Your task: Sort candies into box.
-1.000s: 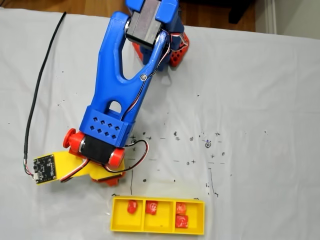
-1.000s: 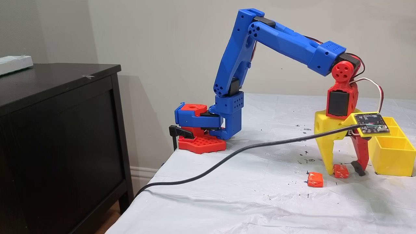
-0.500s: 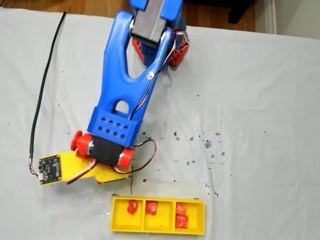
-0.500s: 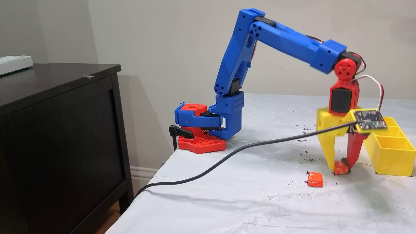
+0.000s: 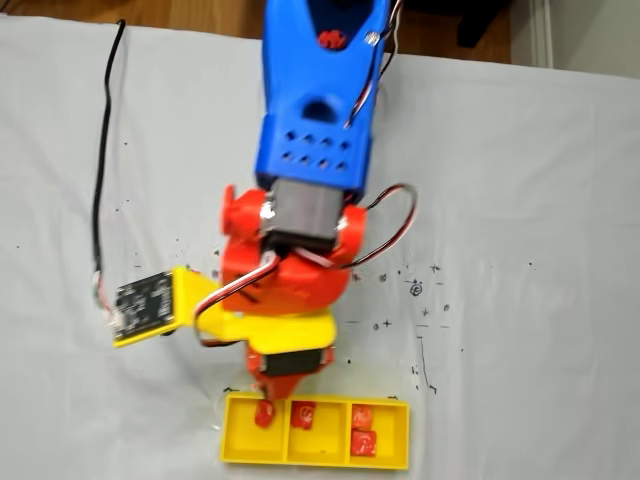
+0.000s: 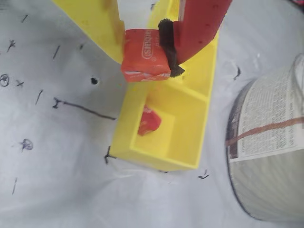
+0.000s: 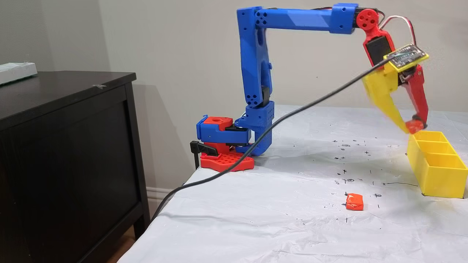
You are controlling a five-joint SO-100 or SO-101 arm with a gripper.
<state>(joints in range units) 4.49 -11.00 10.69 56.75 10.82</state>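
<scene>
Looking at your wrist view, the gripper (image 6: 145, 54) is clamped on a candy (image 6: 142, 59) — held above the box (image 6: 190, 102) — another lies inside.

Box (image 5: 315, 458): low bright-yellow plastic tray, 3 square compartments in a row, flat on the white sheet. In the top-down fixed view, left compartment has 1 red candy (image 5: 264, 413), middle has 1 (image 5: 302, 414), right has 2, one above the other (image 5: 362, 431).

Held candy (image 6: 144, 55): orange-red square w/ white print, pinched in the air above the box in the wrist view, over the wall next to the end compartment.

Loose candy (image 7: 354, 201): orange, lies flat on the sheet in the side fixed view, well apart from the box.
</scene>
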